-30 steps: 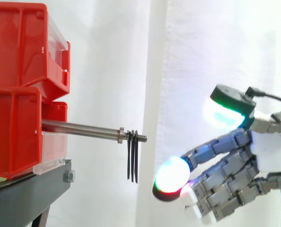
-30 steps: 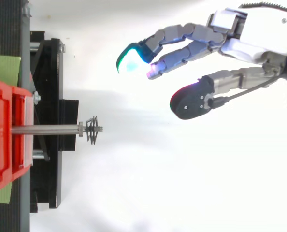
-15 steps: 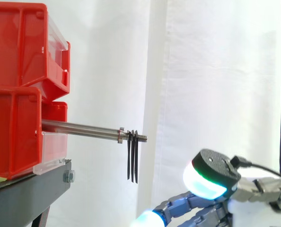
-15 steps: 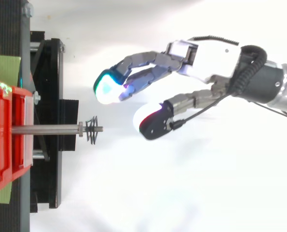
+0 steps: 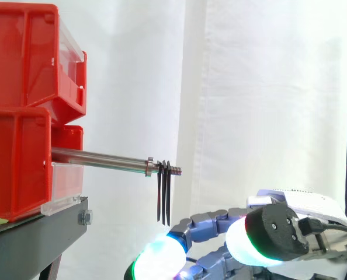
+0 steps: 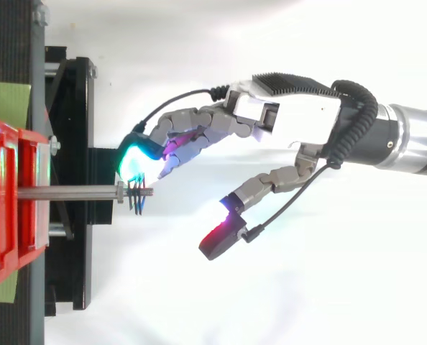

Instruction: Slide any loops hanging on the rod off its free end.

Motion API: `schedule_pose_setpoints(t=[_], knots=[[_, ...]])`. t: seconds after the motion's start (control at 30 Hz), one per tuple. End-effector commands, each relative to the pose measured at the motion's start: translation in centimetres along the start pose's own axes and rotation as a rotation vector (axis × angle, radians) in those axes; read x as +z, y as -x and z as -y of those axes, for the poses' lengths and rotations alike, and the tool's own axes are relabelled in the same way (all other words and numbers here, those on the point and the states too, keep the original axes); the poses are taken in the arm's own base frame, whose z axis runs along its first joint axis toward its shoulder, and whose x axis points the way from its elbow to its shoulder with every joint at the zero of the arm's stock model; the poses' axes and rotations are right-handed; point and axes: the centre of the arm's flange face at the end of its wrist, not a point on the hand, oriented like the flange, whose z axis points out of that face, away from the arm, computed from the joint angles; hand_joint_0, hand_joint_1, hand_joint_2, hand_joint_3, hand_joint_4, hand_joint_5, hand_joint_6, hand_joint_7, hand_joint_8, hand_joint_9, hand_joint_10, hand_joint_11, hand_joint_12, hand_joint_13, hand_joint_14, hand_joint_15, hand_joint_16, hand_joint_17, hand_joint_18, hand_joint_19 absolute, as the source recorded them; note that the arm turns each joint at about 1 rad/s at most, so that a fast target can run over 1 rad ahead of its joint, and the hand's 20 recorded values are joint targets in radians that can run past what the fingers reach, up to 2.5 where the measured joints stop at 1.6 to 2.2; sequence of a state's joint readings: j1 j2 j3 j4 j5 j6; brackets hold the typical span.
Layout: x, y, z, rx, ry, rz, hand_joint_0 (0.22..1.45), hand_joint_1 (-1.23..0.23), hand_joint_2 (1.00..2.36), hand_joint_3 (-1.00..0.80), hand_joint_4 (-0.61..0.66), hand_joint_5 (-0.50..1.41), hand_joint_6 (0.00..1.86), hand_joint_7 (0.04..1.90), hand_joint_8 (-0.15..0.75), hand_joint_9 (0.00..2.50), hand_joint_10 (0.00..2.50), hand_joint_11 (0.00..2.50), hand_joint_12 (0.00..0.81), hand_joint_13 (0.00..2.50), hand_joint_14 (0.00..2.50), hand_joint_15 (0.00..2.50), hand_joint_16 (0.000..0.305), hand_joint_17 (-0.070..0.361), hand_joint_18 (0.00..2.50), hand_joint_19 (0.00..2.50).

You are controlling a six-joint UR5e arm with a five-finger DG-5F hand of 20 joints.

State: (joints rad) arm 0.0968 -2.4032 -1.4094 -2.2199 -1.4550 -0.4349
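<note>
Fingertips (image 6: 133, 162): glowing cyan-green, curved toward the end of the rod; nothing held.
Thumb (image 6: 221, 241): splayed wide, well apart from the other pads, red glow on its tip, touching nothing.
Grasp: released, fingers relaxed and spread.
Hand (image 6: 300, 118): reaching in from the right in the top view; low in the side view, pads below the bottom ends of the loops.
Contact: seemingly none. From above the cyan pad sits just beside the loops, but the glow blurs the gap, so hard to tell for sure.
Loops (image 5: 163, 198): thin, black, hanging straight down in a close bunch on the rod.
Place on rod: between the small collar (image 5: 149, 166) and the threaded free end (image 5: 174, 170), not yet off.
Rod (image 5: 100, 157): bare metal, roughly level, sticking out rightward from the bins.
Bins (image 5: 21, 58): red, stacked at the left, clear fronts facing the hand.
Stand (image 5: 33, 239): black, under the bins.
Curtain (image 5: 267, 87): white, behind everything.
</note>
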Motion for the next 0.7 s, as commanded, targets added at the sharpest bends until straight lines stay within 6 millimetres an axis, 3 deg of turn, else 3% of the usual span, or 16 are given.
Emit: schedule_pose_setpoints(t=[0.0, 0.2, 0.33, 0.67], knots=[[0.3, 0.1, 0.2, -0.019, 0.031, 0.016, 0.56, -0.78, 1.00, -0.50, 0.29, -0.15, 0.50, 0.92, 0.274, 0.79, 0.00, 0.06, 0.327, 0.74, 0.00, 0.05, 0.035, 0.080, 0.56, 0.16], [0.1, -0.2, 0.9, -0.003, 0.025, 0.018, 0.55, -0.75, 1.00, -0.50, 0.29, -0.15, 0.50, 0.90, 0.277, 0.79, 0.00, 0.06, 0.330, 0.74, 0.00, 0.06, 0.036, 0.080, 0.56, 0.17], [0.5, -0.8, 2.9, 0.015, 0.023, 0.011, 0.55, -0.69, 1.00, -0.50, 0.30, -0.15, 0.50, 0.90, 0.279, 0.81, 0.00, 0.07, 0.337, 0.76, 0.00, 0.07, 0.036, 0.081, 0.56, 0.18], [3.0, 0.1, 1.1, 0.026, 0.041, -0.040, 0.55, -0.63, 1.00, -0.50, 0.30, -0.14, 0.50, 0.92, 0.286, 0.84, 0.00, 0.07, 0.341, 0.79, 0.00, 0.09, 0.037, 0.084, 0.60, 0.21]])
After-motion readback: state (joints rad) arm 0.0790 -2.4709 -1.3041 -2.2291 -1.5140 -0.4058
